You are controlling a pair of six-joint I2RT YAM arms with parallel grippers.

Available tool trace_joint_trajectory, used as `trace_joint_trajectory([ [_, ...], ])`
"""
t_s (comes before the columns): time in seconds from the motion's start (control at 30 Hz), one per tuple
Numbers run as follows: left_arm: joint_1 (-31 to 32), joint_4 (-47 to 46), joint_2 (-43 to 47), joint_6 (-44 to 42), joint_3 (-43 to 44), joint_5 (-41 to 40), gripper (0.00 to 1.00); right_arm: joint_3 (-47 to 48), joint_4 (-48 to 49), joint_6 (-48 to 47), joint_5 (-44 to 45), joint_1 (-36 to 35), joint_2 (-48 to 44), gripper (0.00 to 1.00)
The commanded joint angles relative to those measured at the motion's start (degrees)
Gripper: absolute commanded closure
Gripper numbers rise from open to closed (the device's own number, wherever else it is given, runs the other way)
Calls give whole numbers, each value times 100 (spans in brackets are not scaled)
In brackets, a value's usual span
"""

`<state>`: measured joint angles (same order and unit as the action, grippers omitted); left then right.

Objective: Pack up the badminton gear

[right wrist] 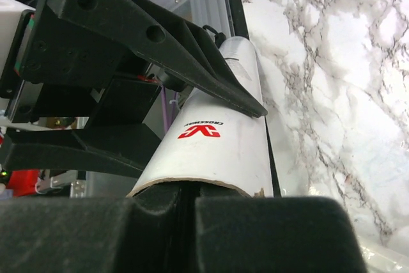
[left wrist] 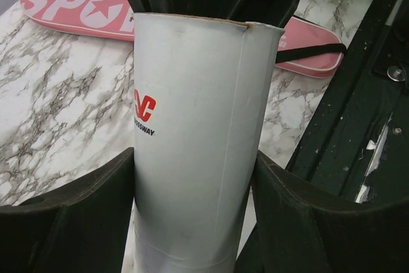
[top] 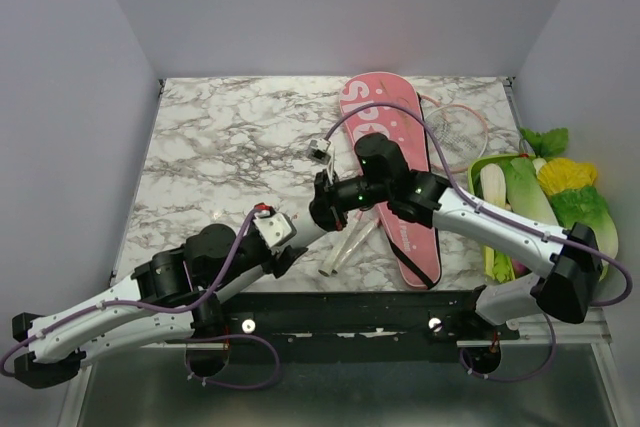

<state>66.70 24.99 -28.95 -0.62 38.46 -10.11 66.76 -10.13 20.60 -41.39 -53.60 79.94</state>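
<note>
My left gripper (top: 285,232) is shut on a long white tube (top: 303,224) with a red logo and holds it off the marble. In the left wrist view the tube (left wrist: 198,126) stands between both fingers (left wrist: 96,209). My right gripper (top: 322,209) is shut, with its fingertips just inside the tube's open end (right wrist: 223,139). What lies inside the tube is hidden. The pink "SPORT" bag (top: 375,107) lies flat behind the right arm. A slim racket head (top: 455,127) shows beside it.
Two short pale cylinders (top: 345,247) lie on the marble near the bag's narrow end. A green basket (top: 485,162) with toy vegetables (top: 565,187) stands at the right edge. The black base rail (top: 340,312) runs along the near edge.
</note>
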Motion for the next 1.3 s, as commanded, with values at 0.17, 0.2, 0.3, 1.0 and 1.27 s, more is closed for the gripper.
trace_joint_trajectory([
  [0.17,-25,-328,161,537,-22,27,100,-23,73,111,-152,-212,171,54],
  [0.2,-25,-320,162,537,-22,18,100,-32,-6,102,-107,-203,49,53],
  [0.3,-34,-311,170,537,-14,9,100,21,-295,6,164,-203,-284,48],
  [1.0,-25,-285,126,546,4,44,100,382,-2422,-259,4530,-116,-1693,33],
  [1.27,-25,-276,74,572,30,114,100,-497,-2389,506,5184,552,-1210,35],
])
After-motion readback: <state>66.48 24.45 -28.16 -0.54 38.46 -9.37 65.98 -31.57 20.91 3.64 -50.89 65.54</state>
